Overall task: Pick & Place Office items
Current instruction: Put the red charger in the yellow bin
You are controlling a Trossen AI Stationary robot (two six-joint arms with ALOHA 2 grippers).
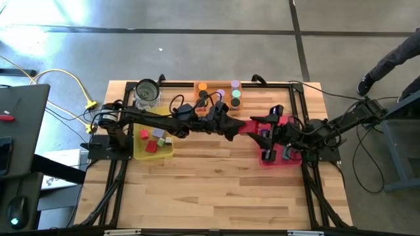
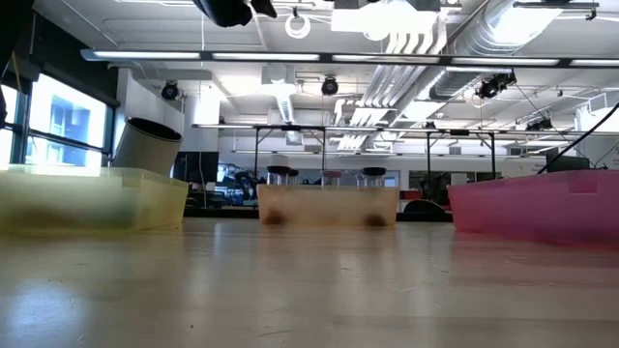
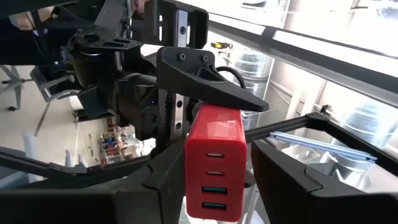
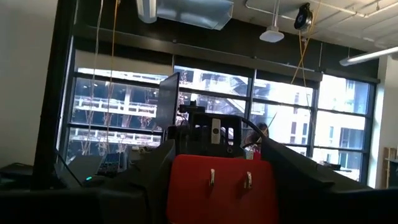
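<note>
Pincers meet mid-bench, toward three o'clock — the left pincer (image 1: 237, 129) half-closed around a red plastic charger block (image 3: 214, 163), the right pincer (image 4: 217, 186) clamping its pronged end. Rigid, light, slick — best gripped by flat sides.

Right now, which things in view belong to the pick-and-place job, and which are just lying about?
Job: red charger, held by the right gripper with the left gripper around it; small blocks in the yellow tray; cylinders in the orange tray; pink tray.
Lying about: glass jar; yellow cable on the floor.
</note>
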